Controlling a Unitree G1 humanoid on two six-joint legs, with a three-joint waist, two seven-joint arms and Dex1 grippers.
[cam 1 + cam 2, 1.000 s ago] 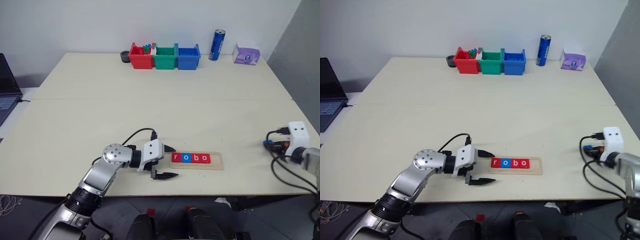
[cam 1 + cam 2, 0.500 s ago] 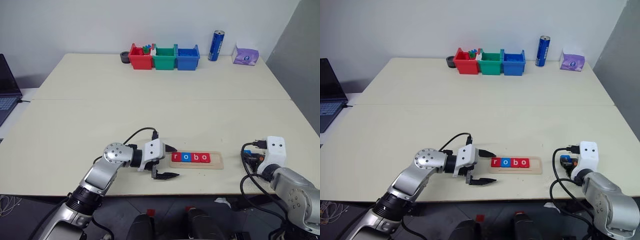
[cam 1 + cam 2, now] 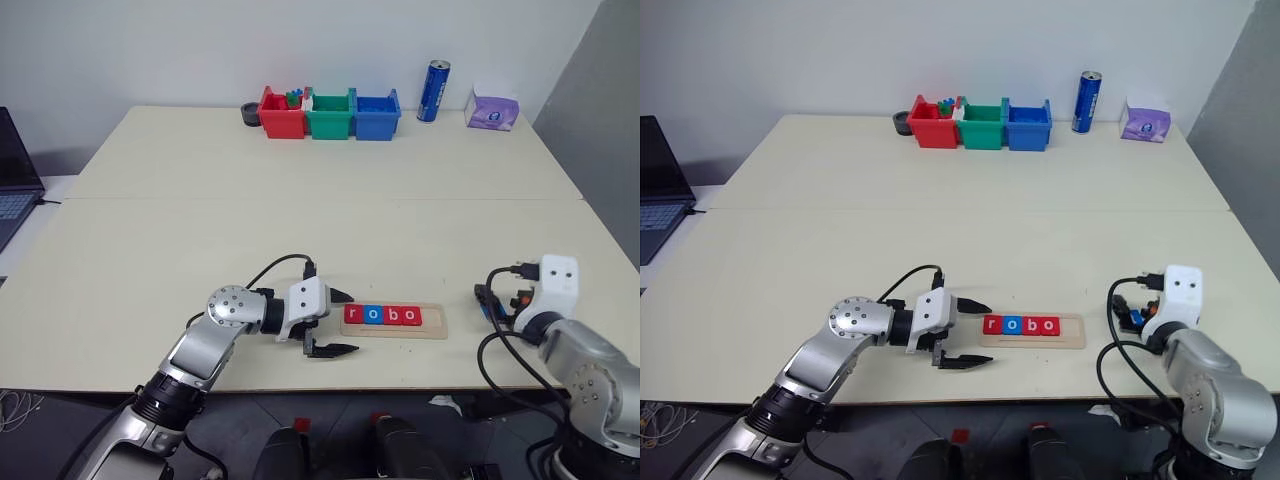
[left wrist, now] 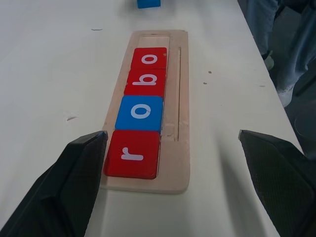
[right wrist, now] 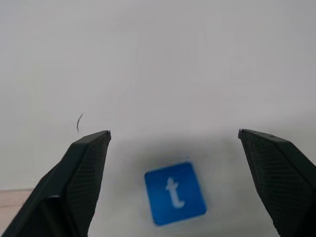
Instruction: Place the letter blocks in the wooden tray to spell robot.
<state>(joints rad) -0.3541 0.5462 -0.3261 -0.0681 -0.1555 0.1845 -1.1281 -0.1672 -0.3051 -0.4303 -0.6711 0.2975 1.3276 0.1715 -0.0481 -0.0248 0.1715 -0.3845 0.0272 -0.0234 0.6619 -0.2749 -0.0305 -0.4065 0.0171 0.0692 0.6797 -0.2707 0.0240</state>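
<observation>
The wooden tray (image 3: 395, 322) lay lengthwise left to right near the surface's (image 3: 320, 220) front edge, spelling r-o-b-o. The blue t block (image 5: 175, 192) sat loose right of it, letter slightly tilted. Both grippers' jaws were spread apart.

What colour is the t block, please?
Blue, with a white letter; the t block shows best in the right wrist view.

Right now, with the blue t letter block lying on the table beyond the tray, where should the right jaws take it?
Probably from above, by two opposite side edges: the small flat blue square tile with a white t lies face up on the pale table, so only its thin edges offer purchase. The right gripper hangs over it, jaws spread wider than the tile. The tile sits turned a little, so a slight wrist turn would square the jaws.
</observation>
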